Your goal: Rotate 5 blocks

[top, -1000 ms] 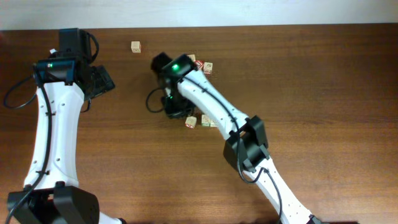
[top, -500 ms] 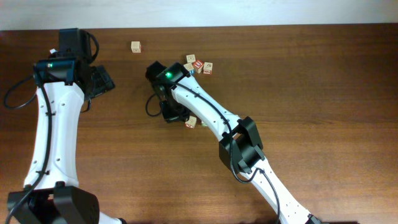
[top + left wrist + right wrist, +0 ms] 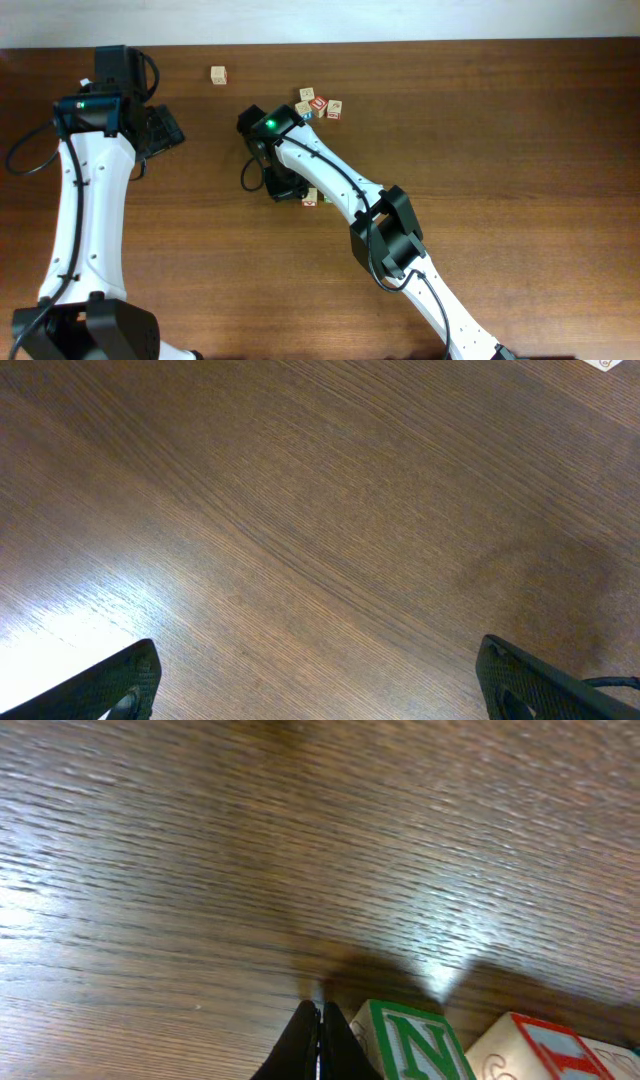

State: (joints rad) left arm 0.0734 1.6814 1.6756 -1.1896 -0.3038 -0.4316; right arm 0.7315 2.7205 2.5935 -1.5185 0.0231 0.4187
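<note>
The right hand was seen clenched. Its two fingertips were pressed tight together, and nothing was held between them. The tips were pointed down at the worktop. It could not be told if the wood was touched.

Just beside the shut tips, a block with a green N was seen. It was very near the tips, but it could not be told if it was touched by them. On the far side of that block from the hand, a block with red print was set right against it. From above, these two were mostly hidden by the right arm.

Behind the right hand, close to its wrist, a small bunch of blocks was gathered. A red-topped cube was sat among them. A pale cube was left alone, apart from both hands.

The left hand was seen released, with its fingers spread wide and nothing between them. Only bare wood was seen under it. It was kept well apart from all the blocks.
</note>
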